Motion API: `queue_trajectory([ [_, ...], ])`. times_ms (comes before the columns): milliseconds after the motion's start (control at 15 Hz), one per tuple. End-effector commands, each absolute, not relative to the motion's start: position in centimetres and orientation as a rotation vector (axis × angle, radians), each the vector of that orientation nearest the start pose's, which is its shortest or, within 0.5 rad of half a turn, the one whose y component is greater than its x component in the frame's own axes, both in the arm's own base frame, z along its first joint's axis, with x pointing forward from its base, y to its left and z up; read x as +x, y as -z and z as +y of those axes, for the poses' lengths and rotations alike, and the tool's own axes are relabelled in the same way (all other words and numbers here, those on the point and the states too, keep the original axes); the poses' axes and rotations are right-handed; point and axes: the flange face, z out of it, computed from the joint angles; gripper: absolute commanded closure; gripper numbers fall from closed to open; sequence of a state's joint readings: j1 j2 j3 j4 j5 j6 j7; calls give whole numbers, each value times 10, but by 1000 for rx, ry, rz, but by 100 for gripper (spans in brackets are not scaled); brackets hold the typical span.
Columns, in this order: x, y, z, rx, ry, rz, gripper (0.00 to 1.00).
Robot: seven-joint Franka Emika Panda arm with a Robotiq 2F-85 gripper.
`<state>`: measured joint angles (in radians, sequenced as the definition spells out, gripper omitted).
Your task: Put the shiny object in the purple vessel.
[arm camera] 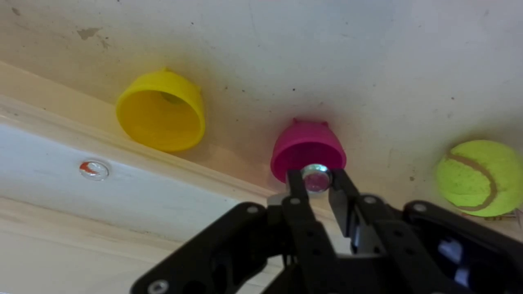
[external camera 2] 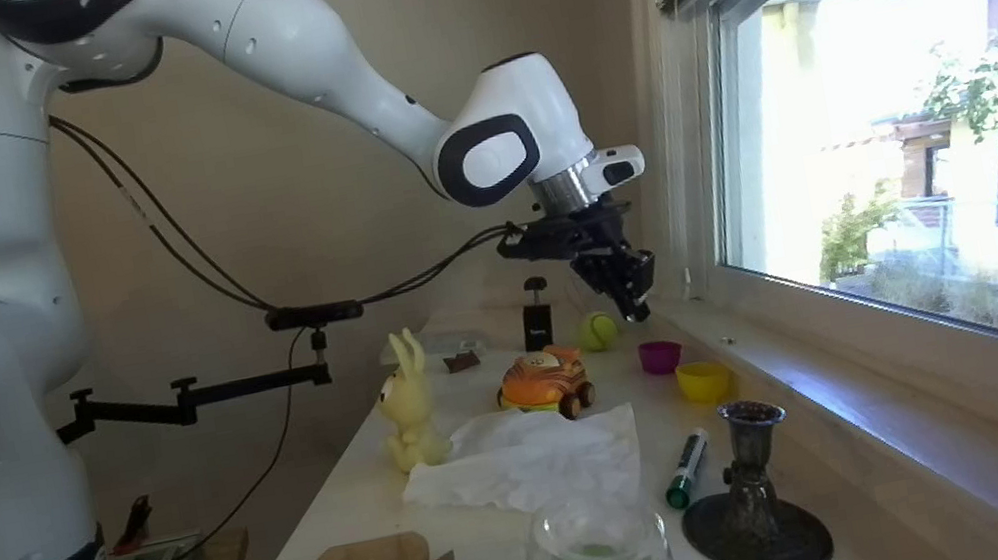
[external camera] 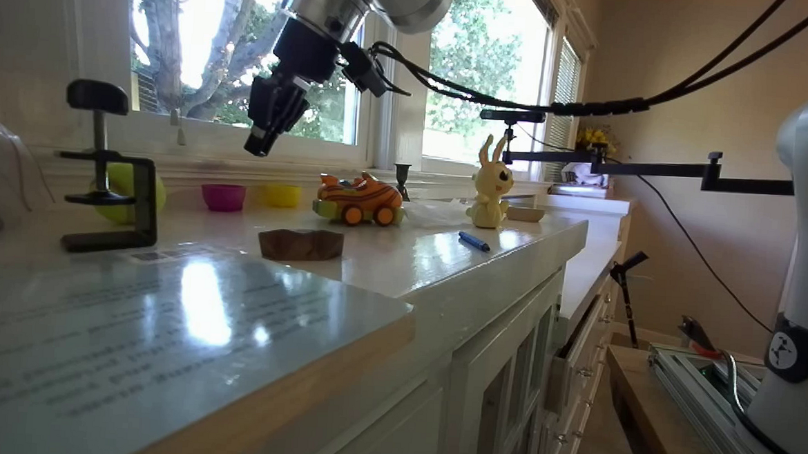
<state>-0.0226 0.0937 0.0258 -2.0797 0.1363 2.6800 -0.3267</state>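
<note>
aloft, fingers [arm camera: 296, 188] nearly closed, pinching shiny object [arm camera: 316, 179], above purple vessel [arm camera: 307, 134], yellow bowl [arm camera: 161, 116] nearby

Downward wrist view (purple vessel [arm camera: 307, 136] close)

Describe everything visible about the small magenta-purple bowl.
The small magenta-purple bowl looks like smooth plastic, round, with two small nubs near its base. It stands upright, open side up, on the white countertop. In the wrist view the black gripper hides part of its rim; only the countertop visibly touches it.
</note>
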Motion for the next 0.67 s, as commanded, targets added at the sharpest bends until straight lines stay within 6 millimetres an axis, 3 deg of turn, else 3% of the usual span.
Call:
queue_trajectory([
  [0,602,-440,-5,-3016,808,-355,95],
  [600,606,-442,-8,-3006,964,-335,95],
])
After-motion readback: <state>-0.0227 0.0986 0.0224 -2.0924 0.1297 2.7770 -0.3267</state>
